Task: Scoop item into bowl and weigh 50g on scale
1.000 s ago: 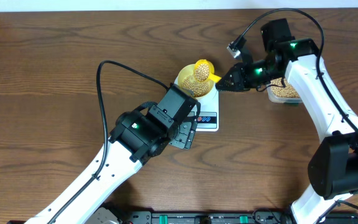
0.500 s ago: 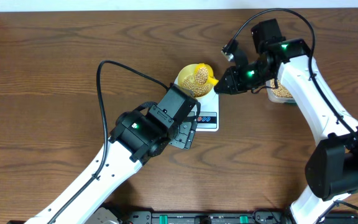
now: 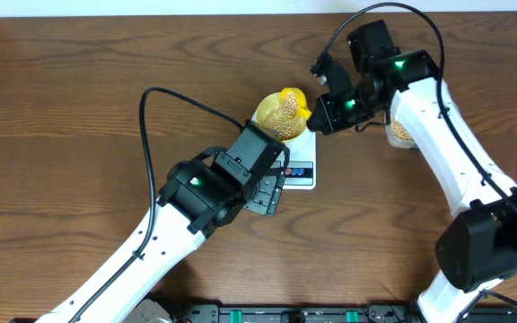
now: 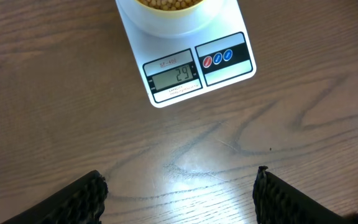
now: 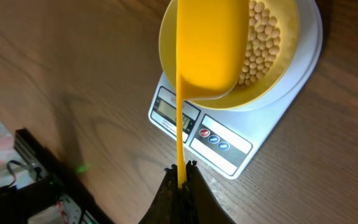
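A pale yellow bowl (image 5: 288,59) holding tan beans (image 5: 260,43) stands on the white scale (image 5: 229,152). My right gripper (image 5: 182,171) is shut on the thin handle of a yellow scoop (image 5: 210,50), which is tipped on its side over the bowl. From overhead the scoop (image 3: 293,99) sits above the bowl (image 3: 267,115), with the right gripper (image 3: 319,115) just to its right. In the left wrist view the scale (image 4: 185,68) reads 29, and only the near rim of the bowl (image 4: 173,18) shows. My left gripper (image 4: 180,193) is open over bare wood in front of the scale.
A clear tub of beans (image 3: 400,131) stands right of the scale, mostly hidden behind the right arm. The left arm reaches in from the lower left, its cable looping over the table. Dark equipment runs along the table's front edge (image 3: 294,314).
The right wrist has turned almost in place, rolling the scoop further onto its side over the bowl. The left arm has not moved.
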`<state>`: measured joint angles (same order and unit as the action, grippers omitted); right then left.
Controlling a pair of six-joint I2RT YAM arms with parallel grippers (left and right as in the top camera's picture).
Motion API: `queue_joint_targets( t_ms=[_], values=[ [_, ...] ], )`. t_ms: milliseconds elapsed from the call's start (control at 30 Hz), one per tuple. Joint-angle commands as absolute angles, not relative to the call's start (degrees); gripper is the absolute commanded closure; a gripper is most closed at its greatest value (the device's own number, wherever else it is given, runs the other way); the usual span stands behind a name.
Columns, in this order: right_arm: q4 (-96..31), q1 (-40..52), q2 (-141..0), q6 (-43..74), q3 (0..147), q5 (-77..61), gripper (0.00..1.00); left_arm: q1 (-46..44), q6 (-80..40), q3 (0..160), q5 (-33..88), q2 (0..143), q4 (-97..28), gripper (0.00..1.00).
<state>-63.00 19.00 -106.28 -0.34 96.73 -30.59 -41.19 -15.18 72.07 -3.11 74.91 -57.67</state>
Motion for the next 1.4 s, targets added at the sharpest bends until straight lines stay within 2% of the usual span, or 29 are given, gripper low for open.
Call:
queue_joint_targets(
  t_ms=[0,1367],
  values=[
    [-63.20,19.88,-106.72,-0.05,98.54,-28.36,0.99,-41.06,-14.70,73.19,-3.05,75.13,-57.78,0.22],
    [-63.68,25.93,-106.72,-3.51,99.81,-13.43,0.99,-41.06,-14.70,73.19,-3.05,75.13,-57.78,0.22]
  ],
)
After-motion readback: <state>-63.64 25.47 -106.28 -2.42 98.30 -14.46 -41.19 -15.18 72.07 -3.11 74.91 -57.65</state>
